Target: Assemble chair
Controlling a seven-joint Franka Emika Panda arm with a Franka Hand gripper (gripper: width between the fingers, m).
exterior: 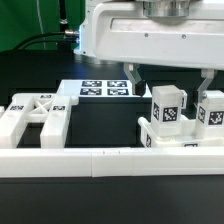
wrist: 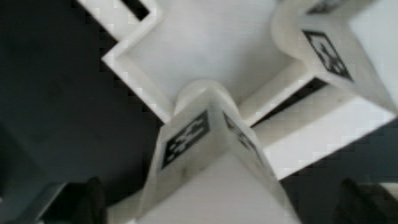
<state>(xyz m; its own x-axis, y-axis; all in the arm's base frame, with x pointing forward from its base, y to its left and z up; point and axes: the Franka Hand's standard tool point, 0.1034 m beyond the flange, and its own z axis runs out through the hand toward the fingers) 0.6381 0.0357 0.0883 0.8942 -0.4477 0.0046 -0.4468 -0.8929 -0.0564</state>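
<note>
The chair is in parts. A white seat panel [exterior: 163, 138] lies at the exterior view's right with two thick legs standing upright on it, each with a black-and-white tag: one leg [exterior: 167, 106] and a second leg [exterior: 212, 112]. My gripper [exterior: 168, 88] hangs over the first leg, open, its dark fingers [exterior: 132, 78] wide apart on either side of the leg's top and clear of it. In the wrist view that leg [wrist: 206, 145] rises between the jaws of the gripper [wrist: 217, 206], and the other leg [wrist: 322, 45] stands beyond it on the panel [wrist: 187, 55].
A white frame part with crossed bars [exterior: 36, 112] lies at the exterior view's left. The marker board [exterior: 104, 88] lies flat at the back. A long white border rail [exterior: 100, 160] runs along the front edge. Cables hang behind the arm.
</note>
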